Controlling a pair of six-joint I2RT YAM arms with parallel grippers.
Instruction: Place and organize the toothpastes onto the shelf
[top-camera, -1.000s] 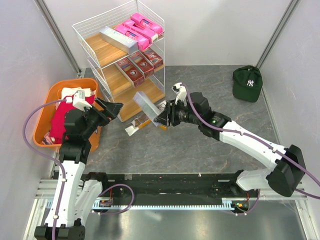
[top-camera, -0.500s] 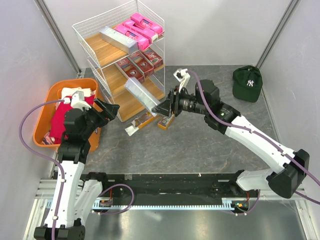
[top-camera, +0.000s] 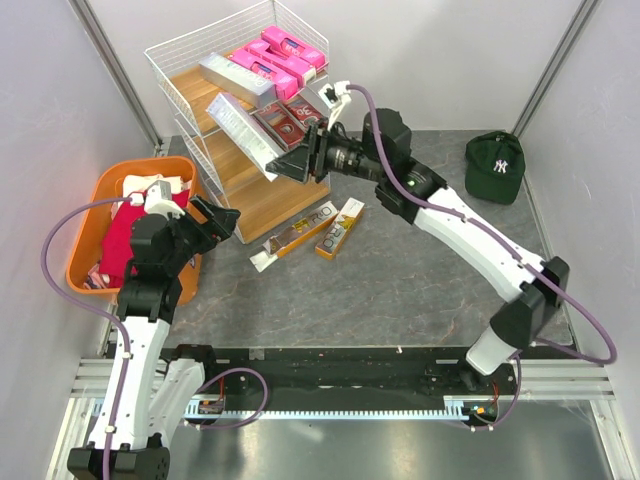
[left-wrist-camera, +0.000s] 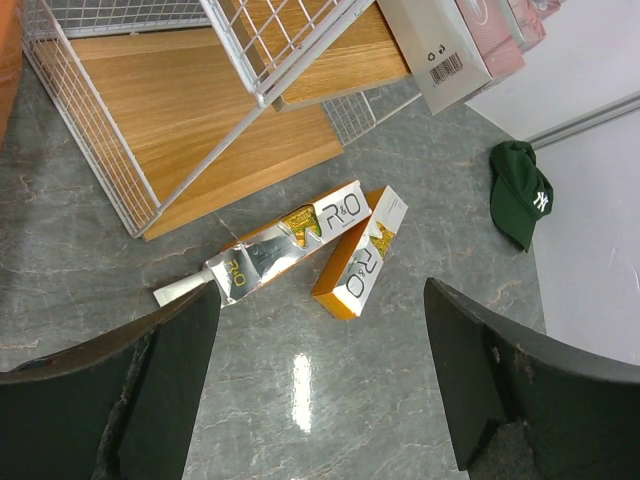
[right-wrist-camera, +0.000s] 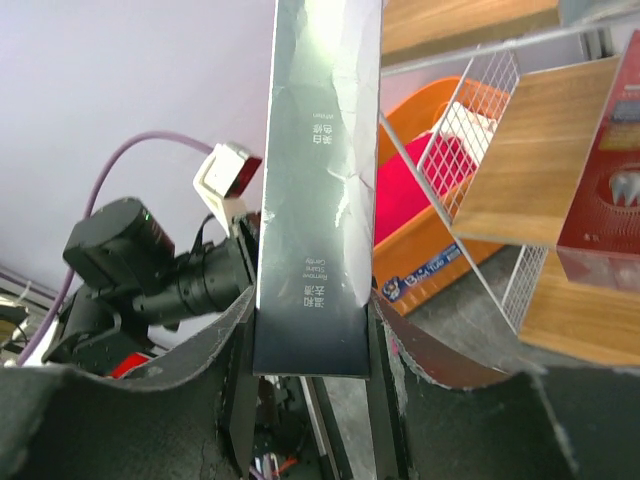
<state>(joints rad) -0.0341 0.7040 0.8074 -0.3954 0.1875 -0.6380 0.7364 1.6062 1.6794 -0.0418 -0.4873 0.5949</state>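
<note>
A: Progress?

B: Partly done. On the shelf, pink boxes and a silver-grey box are placed up top, with dark red boxes on the mid board. Two gold-white boxes are left on the table by the shelf foot.

A: Arms?

B: Right arm is stretched twd the shelf. Right gripper is clamped on the end of a second silver box, held tilted at the shelf front. Left gripper is held wide apart, empty, near the basket.

Your shelf is bare at left; pink boxes and red boxes fill its right, a silver box hangs across its front, gold boxes lie on the table below.
</note>
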